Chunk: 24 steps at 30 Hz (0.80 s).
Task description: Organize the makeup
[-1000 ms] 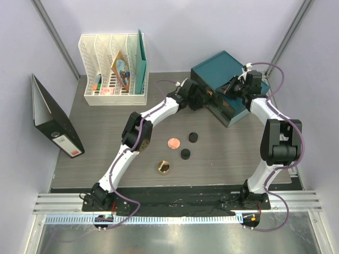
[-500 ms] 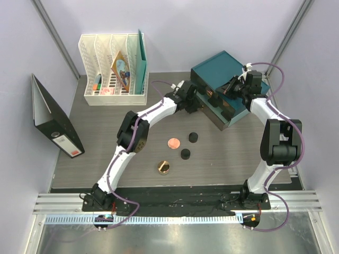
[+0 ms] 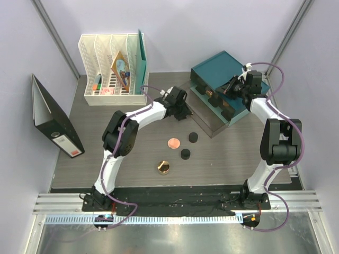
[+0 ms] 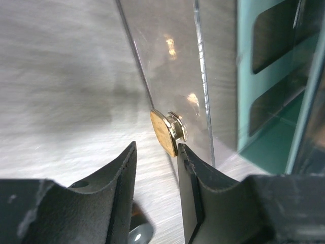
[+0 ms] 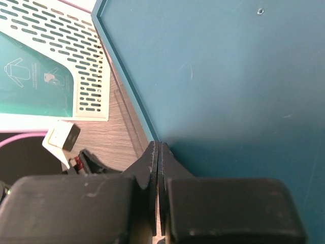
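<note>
The teal drawer box (image 3: 222, 71) stands at the back right, with a clear drawer (image 3: 204, 119) drawn far out toward the table's middle. My left gripper (image 3: 181, 109) is open at the drawer's front; in the left wrist view the gold knob (image 4: 165, 133) sits just beyond my fingertips (image 4: 184, 157), not clamped. My right gripper (image 3: 233, 86) is shut and empty, pressed on the box's top (image 5: 228, 76). A coral compact (image 3: 173, 143), two black pots (image 3: 193, 137) (image 3: 185, 154) and a gold jar (image 3: 163, 167) lie on the table. The bottles and tubes are out of view.
A white file rack (image 3: 113, 69) with a teal folder and small red and green pieces (image 3: 98, 82) stands at the back left. A black binder (image 3: 55, 124) leans at the left wall. The open drawer reaches close to the nearer black pot.
My left gripper has moved left and toward the front, and the clear drawer has slid out of the teal box with it. The right arm has not moved.
</note>
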{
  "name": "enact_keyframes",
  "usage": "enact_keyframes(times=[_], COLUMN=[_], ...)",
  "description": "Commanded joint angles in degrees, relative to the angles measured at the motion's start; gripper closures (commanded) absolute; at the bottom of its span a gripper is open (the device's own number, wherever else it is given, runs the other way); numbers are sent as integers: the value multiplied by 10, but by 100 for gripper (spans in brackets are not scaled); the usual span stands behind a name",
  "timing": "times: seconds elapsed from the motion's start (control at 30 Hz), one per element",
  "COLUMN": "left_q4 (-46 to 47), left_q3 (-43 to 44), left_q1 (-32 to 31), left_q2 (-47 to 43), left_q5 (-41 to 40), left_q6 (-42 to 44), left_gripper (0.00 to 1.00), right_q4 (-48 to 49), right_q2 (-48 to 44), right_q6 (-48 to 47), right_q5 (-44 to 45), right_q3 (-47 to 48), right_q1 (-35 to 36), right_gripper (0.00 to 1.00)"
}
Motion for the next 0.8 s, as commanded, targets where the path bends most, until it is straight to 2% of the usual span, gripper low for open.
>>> enact_keyframes(times=[0.0,0.13,0.37,0.57,0.6,0.77], left_q4=[-38,15,33,-50,-99,-205], left_q3=[-63,-76,-80,-128,-135,-173], left_q1=[5,2,-7,-11,-13,-31], left_q2=[-53,-81,-167,-235,-241,-288], left_q5=[-34,-23,-6,31,30,3], left_q6=[42,74,184,288,300,360], left_gripper=[61,52,44,43,43,42], right_q4=[-206,-206,-206,-205,-205,-199], right_q2=[83,83,75,67,65,57], right_q6=[-47,-47,-45,-46,-47,-46], right_q5=[74,72,72,72,73,72], right_q3=[-62,-65,-66,-74,-76,-91], right_q1=[4,4,4,4,4,4], right_gripper=[97,97,97,97,97,96])
